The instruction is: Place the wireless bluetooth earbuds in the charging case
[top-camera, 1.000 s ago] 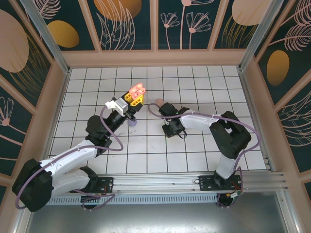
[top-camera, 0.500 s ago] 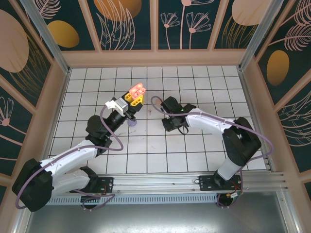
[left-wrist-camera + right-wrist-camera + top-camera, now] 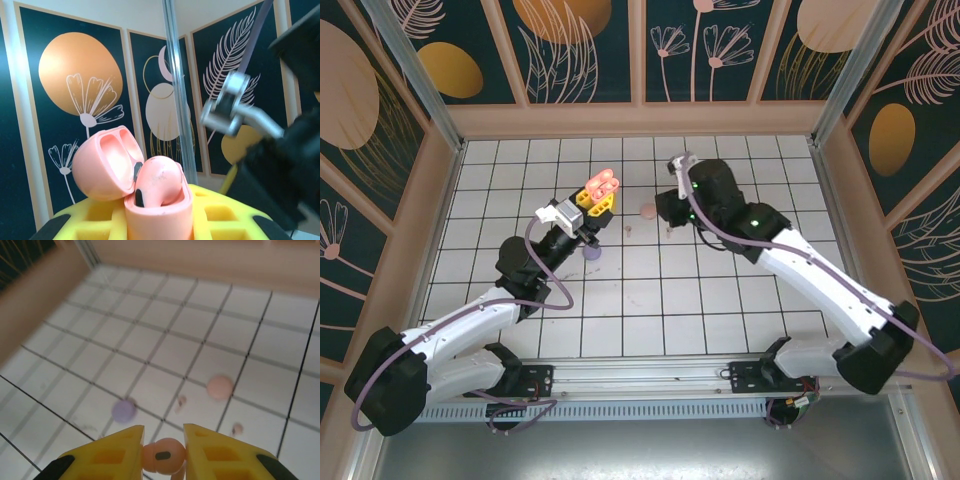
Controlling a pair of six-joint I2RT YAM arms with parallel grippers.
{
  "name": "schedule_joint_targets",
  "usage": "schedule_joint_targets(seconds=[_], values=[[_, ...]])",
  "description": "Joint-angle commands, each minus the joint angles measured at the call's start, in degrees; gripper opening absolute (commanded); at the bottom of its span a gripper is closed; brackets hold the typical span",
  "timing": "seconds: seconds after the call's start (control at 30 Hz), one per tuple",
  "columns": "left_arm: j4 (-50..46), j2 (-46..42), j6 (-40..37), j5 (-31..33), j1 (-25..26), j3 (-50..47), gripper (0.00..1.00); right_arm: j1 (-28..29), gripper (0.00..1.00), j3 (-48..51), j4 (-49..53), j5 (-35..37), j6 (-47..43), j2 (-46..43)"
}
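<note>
Between the right claw's (image 3: 163, 439) fingers (image 3: 120, 452) sits a pinched coral earbud (image 3: 162, 456), while the left claw (image 3: 597, 201) grips a case (image 3: 157, 215).

Below the right tool (image 3: 163, 437) the tabletop (image 3: 165, 315) lies mostly bare. Ahead of its tips sit a lilac case (image 3: 123, 410) to the left and a pink case (image 3: 220, 387) to the right. A small bud (image 3: 181, 401) lies between them and a second bud (image 3: 237, 428) nearer the tool, off to the right; bare tile separates all four. A coral earbud (image 3: 162, 456) fills the gap between its fingers (image 3: 107, 460). To its left the left tool (image 3: 601, 194), raised with an open coral case (image 3: 107, 167), stands apart across a clear gap. The walls (image 3: 640, 118) lie well beyond both tools.
</note>
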State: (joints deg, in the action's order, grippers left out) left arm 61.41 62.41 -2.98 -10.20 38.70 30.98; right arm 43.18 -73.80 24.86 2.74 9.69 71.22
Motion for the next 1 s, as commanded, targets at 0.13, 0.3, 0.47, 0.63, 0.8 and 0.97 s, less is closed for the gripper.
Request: schedule_joint_targets(seconds=[0.13,0.3,0.47,0.63,0.8,0.97], values=[[0.87,0.77,-0.39,-1.33,0.39,2.65,0.0,-0.2,0.26,-2.81,-16.49,-3.53,-1.56,-5.82],[0.83,1.65,-0.07,-1.67,0.35,3.39,0.0,-0.11,0.26,-3.24,-25.14,-7.61,-1.87,-5.44],[0.79,2.25,0.13,-1.76,0.41,3.87,0.0,-0.02,0.25,-2.93,-31.87,-11.84,-0.22,-3.59],[0.75,2.8,0.73,-2.07,0.41,4.39,0.0,0.13,0.26,-2.45,-36.04,-15.11,2.36,-1.42],[0.76,3.15,0.97,-2.05,0.41,4.87,0.0,0.33,0.26,-0.93,-39.42,-18.05,4.84,0.04],[0.66,3.51,1.22,-2.11,0.41,5.38,0.0,0.9,0.26,0.36,-40.81,-19.22,5.52,1.01]])
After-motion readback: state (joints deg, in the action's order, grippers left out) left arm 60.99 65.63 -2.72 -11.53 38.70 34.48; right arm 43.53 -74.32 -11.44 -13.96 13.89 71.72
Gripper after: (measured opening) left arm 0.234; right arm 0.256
